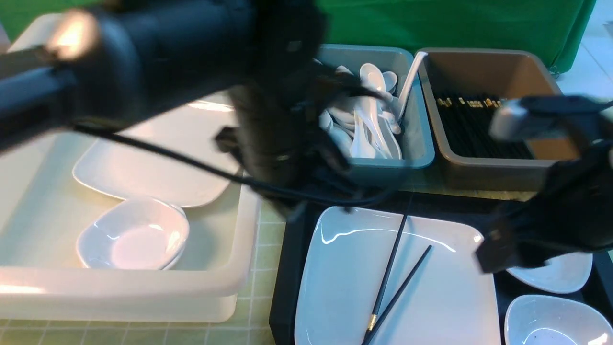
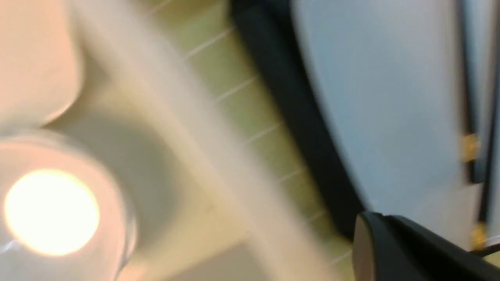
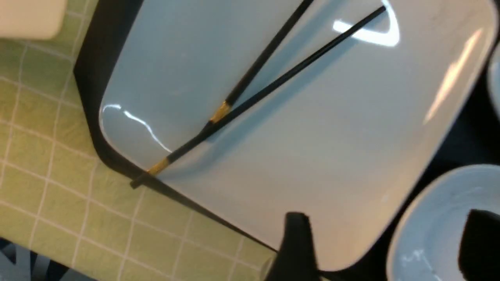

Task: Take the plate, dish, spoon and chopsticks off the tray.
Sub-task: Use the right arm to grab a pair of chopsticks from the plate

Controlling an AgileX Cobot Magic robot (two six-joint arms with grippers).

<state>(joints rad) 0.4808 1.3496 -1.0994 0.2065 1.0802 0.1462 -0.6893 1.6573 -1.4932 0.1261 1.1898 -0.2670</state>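
- L gripper (image 1: pixel 292 182): blurred, above tray's (image 1: pixel 287 268) far-left corner; jaws pressed together, nothing seen in them.
- R gripper (image 3: pixel 386 218): jaws spread wide, empty, above plate's right rim.
- Plate (image 1: pixel 431 297): fills tray's left part.
- Chopsticks (image 1: pixel 390 282): crossed on plate, gold ends twd near edge.
- Dish (image 1: pixel 550 278): tray's right edge; 2nd dish (image 1: pixel 550 321): near-right corner.
- Teal tub (image 1: pixel 416 143) w/ white spoons (image 1: pixel 368 124): beyond far edge.

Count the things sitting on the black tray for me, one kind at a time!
Big plate: 1
Small dishes: 2
Chopsticks: 2
Total on the tray: 5, counting only what shows.
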